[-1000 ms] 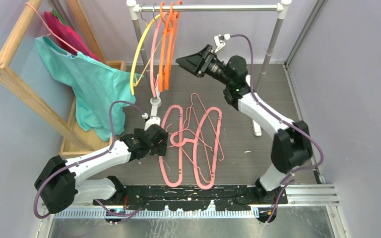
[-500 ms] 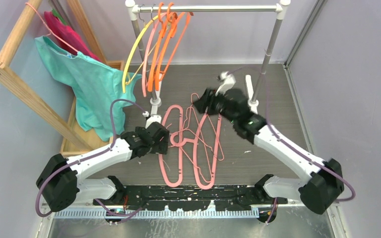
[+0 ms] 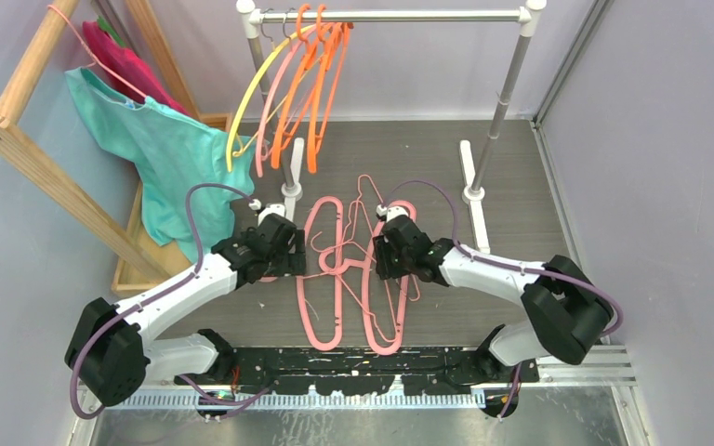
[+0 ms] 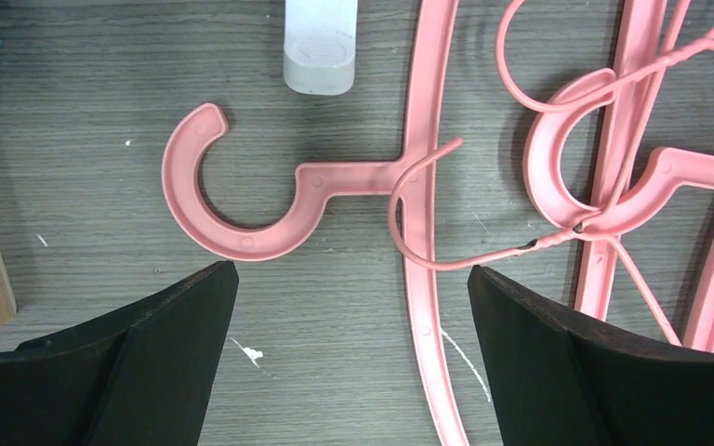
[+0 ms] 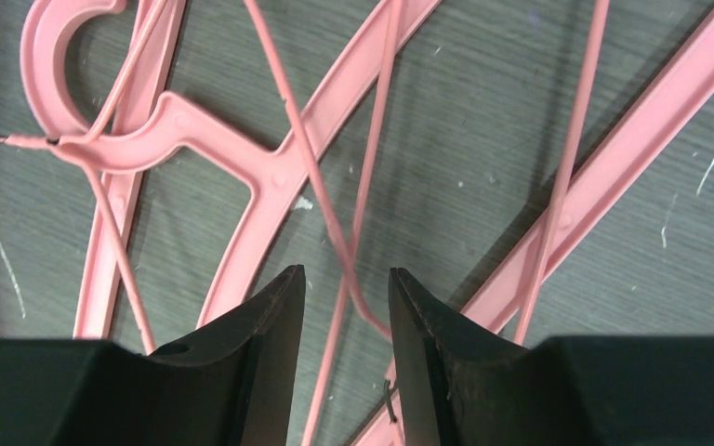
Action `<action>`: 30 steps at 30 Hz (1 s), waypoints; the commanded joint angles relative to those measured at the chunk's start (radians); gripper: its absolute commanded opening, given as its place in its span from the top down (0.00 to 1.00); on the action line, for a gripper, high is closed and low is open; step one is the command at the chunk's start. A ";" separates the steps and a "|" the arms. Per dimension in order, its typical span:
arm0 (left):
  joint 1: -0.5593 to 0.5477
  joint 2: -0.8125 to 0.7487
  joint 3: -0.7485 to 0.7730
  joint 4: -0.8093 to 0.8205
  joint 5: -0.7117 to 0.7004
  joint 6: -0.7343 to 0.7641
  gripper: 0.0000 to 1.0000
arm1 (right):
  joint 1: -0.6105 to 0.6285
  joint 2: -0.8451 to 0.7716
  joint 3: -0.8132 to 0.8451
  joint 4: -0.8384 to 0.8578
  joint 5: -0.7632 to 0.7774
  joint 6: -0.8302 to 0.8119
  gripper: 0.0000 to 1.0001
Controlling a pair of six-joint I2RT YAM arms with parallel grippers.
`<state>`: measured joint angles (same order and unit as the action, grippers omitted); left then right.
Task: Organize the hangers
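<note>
- Right wrist: right gripper (image 5: 346, 279) jaws narrowly apart, nothing pinched; wire hanger (image 5: 302, 158) strands run between them.
- Left gripper (image 4: 350, 271) spread wide, hook (image 4: 242, 243) just ahead.
- I'd close on one strand only; hangers (image 3: 335, 265) look tangled.

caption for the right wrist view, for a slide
Right gripper, jaws narrowly apart, straddles pink wire hangers tangled over pink plastic hangers on a grey table

The left white-shelled arm (image 3: 181, 293) and right white-shelled arm (image 3: 488, 271) are wearing bulky black joints; a thin purple cable (image 3: 209, 187) is looping along each, and matte black wedge-shaped fingers (image 4: 149, 362) are tapering forward.
</note>
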<state>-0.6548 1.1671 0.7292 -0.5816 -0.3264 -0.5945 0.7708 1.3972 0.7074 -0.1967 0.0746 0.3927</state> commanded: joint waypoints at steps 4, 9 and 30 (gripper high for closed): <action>0.002 -0.026 -0.007 0.037 0.022 0.009 0.02 | 0.004 0.077 0.050 0.082 0.056 -0.038 0.60; 0.004 -0.023 -0.014 0.038 0.021 0.012 0.02 | 0.004 0.079 0.046 0.070 0.031 -0.035 0.78; 0.002 -0.035 -0.032 0.052 0.034 -0.003 0.02 | -0.009 -0.362 0.156 -0.119 0.087 0.001 0.99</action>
<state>-0.6544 1.1412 0.6987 -0.5716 -0.2989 -0.5907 0.7704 1.1564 0.7692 -0.3401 0.1101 0.3737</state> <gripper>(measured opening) 0.979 0.086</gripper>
